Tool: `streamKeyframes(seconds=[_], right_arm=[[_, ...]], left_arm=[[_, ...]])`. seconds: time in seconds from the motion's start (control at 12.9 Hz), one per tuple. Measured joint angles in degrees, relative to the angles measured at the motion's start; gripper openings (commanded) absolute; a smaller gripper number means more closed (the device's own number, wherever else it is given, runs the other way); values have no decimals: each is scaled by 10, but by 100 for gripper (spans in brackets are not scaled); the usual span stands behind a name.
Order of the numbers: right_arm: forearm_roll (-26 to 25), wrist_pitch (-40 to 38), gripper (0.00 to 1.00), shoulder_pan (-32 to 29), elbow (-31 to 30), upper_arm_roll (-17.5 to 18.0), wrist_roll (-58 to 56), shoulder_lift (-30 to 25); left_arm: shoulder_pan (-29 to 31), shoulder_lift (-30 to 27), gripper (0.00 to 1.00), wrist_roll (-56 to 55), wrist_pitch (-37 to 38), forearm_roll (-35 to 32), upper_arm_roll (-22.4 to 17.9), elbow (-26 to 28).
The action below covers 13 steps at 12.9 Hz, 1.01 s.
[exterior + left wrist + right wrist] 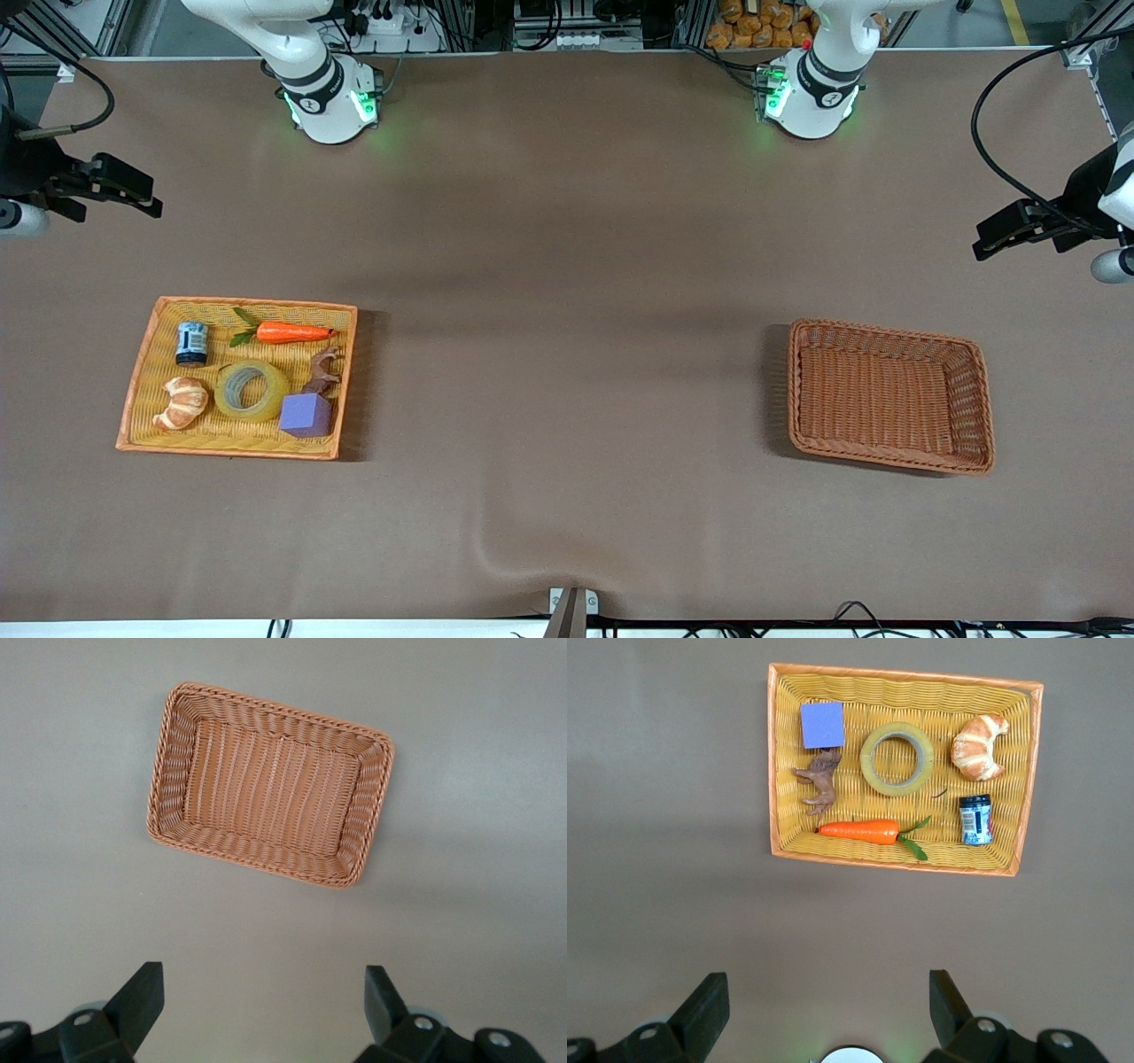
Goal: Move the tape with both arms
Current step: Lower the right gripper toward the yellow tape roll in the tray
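Observation:
The tape (251, 390), a translucent yellowish ring with a grey-lined hole, lies flat in the yellow tray (257, 307) toward the right arm's end of the table. It also shows in the right wrist view (897, 758), between the purple cube and the croissant. My right gripper (142, 195) is open and empty, high over the table at that end; its wrist view shows the wide gap in my right gripper (826, 979). My left gripper (988, 237) is open and empty, high over the table at the left arm's end, also seen as my left gripper (263, 979).
The tray also holds a croissant (182, 403), a carrot (292, 333), a small can (191, 343), a purple cube (306, 415) and a brown toy animal (322, 372). An empty brown wicker basket (886, 333) stands toward the left arm's end, also seen in the left wrist view (275, 705).

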<state>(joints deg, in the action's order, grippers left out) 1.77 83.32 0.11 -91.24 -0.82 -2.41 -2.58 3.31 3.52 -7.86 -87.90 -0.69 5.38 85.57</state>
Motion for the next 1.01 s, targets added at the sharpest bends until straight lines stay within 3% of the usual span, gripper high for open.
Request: streamKeyframes(seconds=[0.54, 0.7, 1.01], right_arm=[[-9, 13, 100, 0, -11, 0, 0, 11], [-10, 58, 100, -2, -21, 0, 0, 50], [-10, 176, 100, -7, -27, 0, 0, 181]], left_arm=[[0, 0, 100, 0, 0, 0, 1, 0], [-1, 3, 100, 0, 1, 0, 1, 0], [-1, 20, 100, 0, 3, 0, 3, 2]])
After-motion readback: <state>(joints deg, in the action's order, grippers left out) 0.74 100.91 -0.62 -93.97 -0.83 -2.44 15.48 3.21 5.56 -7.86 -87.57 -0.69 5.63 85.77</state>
